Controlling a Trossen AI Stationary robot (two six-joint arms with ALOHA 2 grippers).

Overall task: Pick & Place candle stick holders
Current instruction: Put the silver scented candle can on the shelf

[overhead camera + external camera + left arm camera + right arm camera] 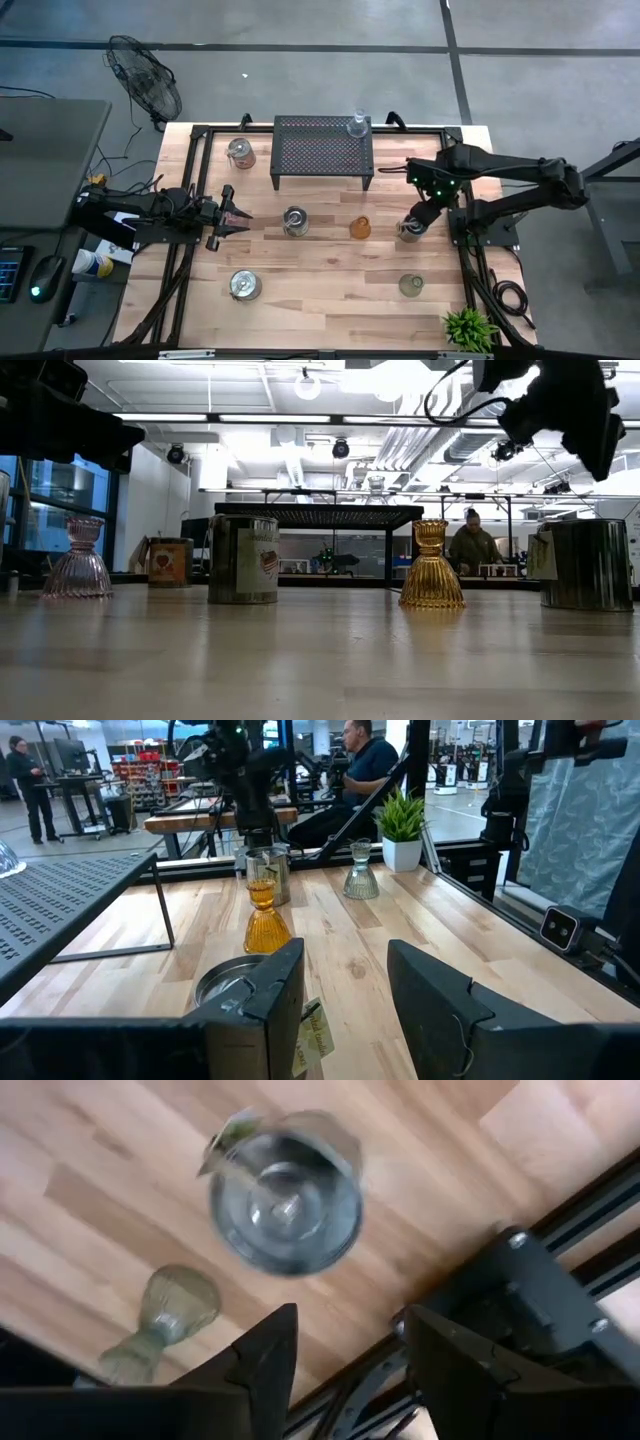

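The silver holder (409,231) sits on the desk (330,290) near its right edge, with the right gripper (421,215) right above it, fingers apart and not holding anything. An amber holder (360,228) stands just beside it. Left gripper (238,214) hangs over the left side, fingers spread too.

Open wood lies between the amber holder (360,228) and greenish holder (410,285) (black stand (323,150) blocks the back).
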